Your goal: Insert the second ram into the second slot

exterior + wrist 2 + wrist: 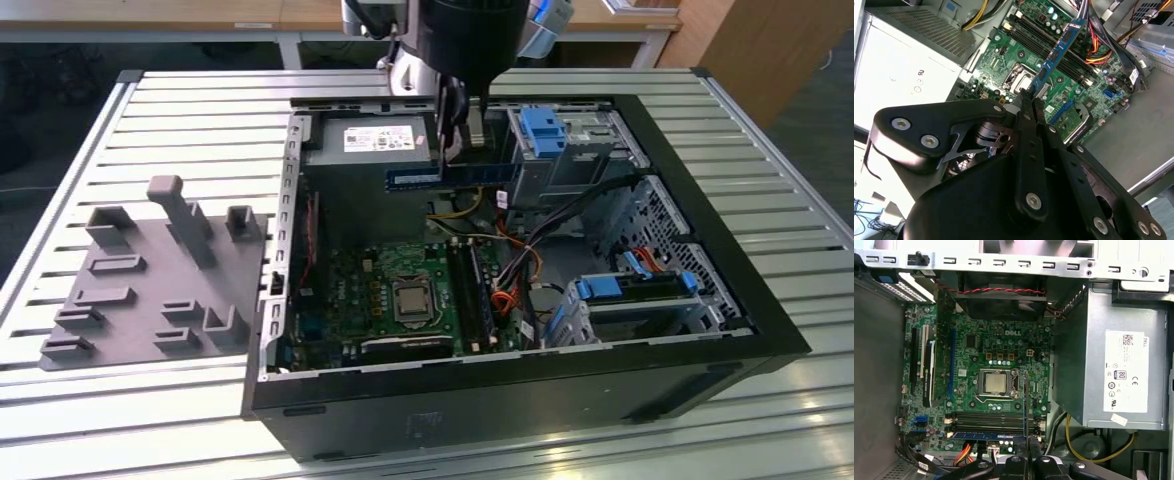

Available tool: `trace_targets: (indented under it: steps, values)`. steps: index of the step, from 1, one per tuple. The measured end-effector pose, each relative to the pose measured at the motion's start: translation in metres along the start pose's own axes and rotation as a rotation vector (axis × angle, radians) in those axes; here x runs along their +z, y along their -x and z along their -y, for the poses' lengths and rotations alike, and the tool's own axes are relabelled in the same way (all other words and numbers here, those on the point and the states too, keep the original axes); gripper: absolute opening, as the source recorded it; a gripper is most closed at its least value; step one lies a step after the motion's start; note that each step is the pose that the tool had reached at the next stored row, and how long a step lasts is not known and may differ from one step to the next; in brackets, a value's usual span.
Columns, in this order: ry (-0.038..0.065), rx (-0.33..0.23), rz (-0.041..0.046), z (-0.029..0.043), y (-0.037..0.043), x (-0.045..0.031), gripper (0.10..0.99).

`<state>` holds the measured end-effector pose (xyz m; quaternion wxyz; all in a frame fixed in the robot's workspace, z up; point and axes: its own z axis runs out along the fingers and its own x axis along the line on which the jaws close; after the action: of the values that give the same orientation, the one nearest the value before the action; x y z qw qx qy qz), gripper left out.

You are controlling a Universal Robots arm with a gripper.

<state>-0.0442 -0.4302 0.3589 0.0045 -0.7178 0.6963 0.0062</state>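
Exterior view: case (534, 405) on slatted table (187, 100), jaws holding second ram (447, 177)

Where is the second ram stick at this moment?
In the exterior view, the second ram is held in the hand, above the motherboard, beside the power supply.

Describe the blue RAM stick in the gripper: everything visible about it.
The second ram is a thin, long, flat blue circuit board with a row of small dark chips along one face. The gripper is shut on it, its fingers pinching the two flat faces. It hangs on edge, long side roughly level, over the open computer case, above the green motherboard, seated in no slot. Nothing but the fingers touches it.
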Motion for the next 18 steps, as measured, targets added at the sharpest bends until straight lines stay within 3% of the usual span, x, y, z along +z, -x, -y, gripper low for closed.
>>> trace_targets:
  steps: [18]
  values:
    - [0.0,0.0,0.0,-0.0002,-0.0065,0.0014,0.137]
